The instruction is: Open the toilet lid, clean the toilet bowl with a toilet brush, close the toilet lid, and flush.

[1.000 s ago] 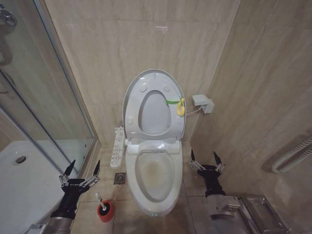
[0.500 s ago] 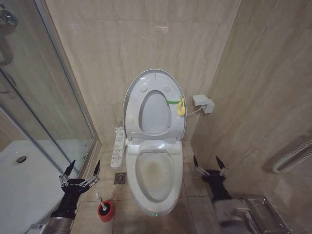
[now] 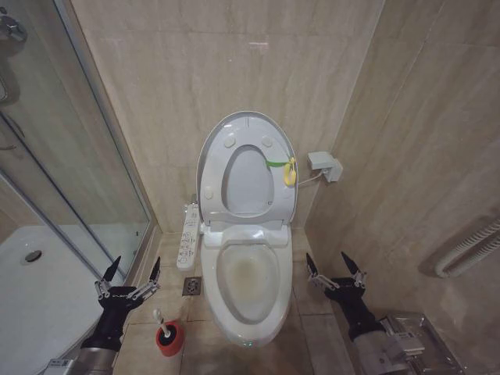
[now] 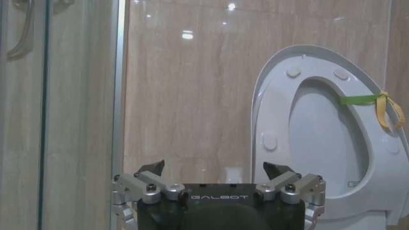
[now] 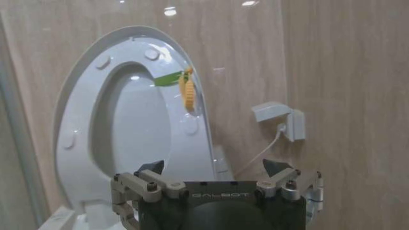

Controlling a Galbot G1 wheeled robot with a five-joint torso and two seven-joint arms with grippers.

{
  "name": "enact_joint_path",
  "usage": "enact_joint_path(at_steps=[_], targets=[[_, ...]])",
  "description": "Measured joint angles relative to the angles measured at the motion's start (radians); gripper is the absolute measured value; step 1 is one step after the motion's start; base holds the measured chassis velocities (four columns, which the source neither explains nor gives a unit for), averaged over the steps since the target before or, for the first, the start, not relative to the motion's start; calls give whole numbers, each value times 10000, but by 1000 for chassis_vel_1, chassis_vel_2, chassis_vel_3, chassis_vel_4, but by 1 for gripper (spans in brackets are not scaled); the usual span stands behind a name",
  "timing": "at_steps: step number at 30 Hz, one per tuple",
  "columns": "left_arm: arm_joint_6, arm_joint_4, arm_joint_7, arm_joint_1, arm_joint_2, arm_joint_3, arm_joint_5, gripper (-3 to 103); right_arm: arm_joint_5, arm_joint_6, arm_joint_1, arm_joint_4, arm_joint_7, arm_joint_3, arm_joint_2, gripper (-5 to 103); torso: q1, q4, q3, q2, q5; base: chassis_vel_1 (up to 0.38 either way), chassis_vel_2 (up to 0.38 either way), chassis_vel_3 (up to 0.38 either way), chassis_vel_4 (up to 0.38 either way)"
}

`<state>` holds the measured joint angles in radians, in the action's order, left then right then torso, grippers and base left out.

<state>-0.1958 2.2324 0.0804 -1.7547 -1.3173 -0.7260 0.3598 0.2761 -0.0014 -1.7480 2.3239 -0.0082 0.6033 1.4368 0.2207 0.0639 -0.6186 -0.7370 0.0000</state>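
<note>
Left gripper (image 3: 128,273), fingers spread and empty, hovers above the toilet brush (image 3: 162,323) in its red holder cup (image 3: 169,337) on the floor left of the toilet bowl (image 3: 248,275). Right gripper (image 3: 336,266), open too, waits by the wall. The toilet lid (image 3: 247,129) stands upright (seat also raised). A careless grab could tip the cup. Both wrists read "GALBOT".

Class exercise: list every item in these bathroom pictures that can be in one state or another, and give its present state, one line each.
toilet lid: raised, upright against the wall.
toilet seat: raised with the lid.
toilet bowl: uncovered, brownish stain inside.
toilet brush: standing in its red holder on the floor.
left end effector: open, empty, above the brush.
right end effector: open, empty, right of the bowl.
</note>
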Motion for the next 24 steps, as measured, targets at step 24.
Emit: enact_joint_path(at_steps=[24], targets=[[0, 0, 0, 0, 0, 1, 0, 100, -329, 799, 1104, -1140, -282, 122, 366, 100, -3, 2, 1, 1, 0, -7, 3, 6, -8]])
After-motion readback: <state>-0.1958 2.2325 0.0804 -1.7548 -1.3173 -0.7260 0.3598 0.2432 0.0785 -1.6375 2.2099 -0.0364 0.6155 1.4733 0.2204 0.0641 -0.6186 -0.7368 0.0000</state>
